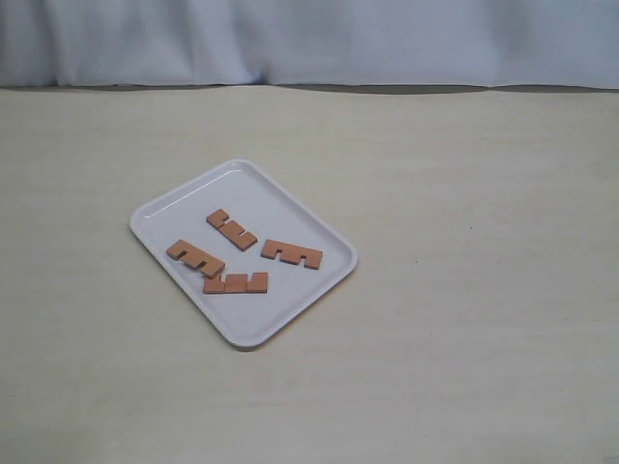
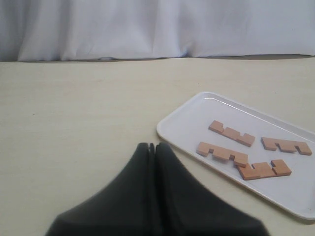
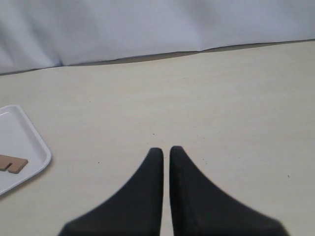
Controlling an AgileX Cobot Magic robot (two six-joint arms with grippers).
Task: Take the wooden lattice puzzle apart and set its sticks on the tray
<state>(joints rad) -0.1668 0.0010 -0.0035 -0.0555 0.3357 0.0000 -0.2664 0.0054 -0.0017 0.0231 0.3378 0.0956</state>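
The white tray (image 1: 244,184) lies left of the table's middle. Several notched reddish-brown sticks lie flat and separate on it: one at the back (image 1: 231,229), one at the left (image 1: 194,258), one at the right (image 1: 291,253) and one at the front (image 1: 235,283), which touches the left one. No interlocked lattice puzzle shows. The exterior view shows neither gripper. My left gripper (image 2: 152,145) is shut and empty over bare table beside the tray (image 2: 197,115). My right gripper (image 3: 166,149) is shut with nothing in it, well off from the tray's corner (image 3: 22,137), where one stick end (image 3: 12,163) shows.
The table is a pale beige surface (image 1: 464,290). A white cloth backdrop (image 1: 309,39) hangs along its far edge. Nothing besides the tray stands on the table in any view.
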